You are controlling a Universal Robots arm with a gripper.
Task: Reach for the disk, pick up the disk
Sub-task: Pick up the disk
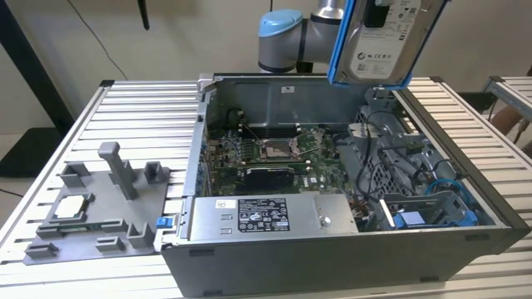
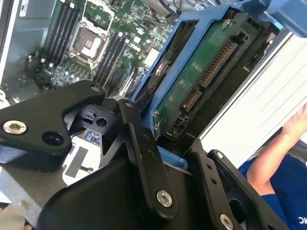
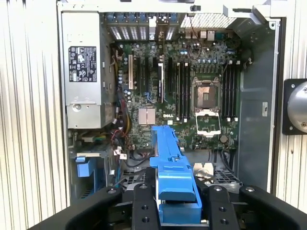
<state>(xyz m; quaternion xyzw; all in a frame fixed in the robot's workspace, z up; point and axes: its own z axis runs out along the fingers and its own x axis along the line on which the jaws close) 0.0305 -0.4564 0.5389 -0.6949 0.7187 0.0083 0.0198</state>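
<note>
Slatted counter (image 1: 133, 112) is carrying an open computer case (image 1: 332, 261), motherboard (image 1: 275, 152) showing inside. The disk (image 1: 384, 43) is hanging well above the case, lifted clear. The hand (image 3: 177, 203) is pinching the disk by its blue bracket (image 3: 170, 163). Judging it rigid, fairly heavy, shock-sensitive; bracket edges are giving the safest hold, away from the circuit board (image 2: 201, 72).

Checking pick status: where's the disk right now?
The disk is lifted clear of the open computer case, at the top of the exterior view toward that view's right, above the case's back wall, clamped between the gripper fingers.
</note>
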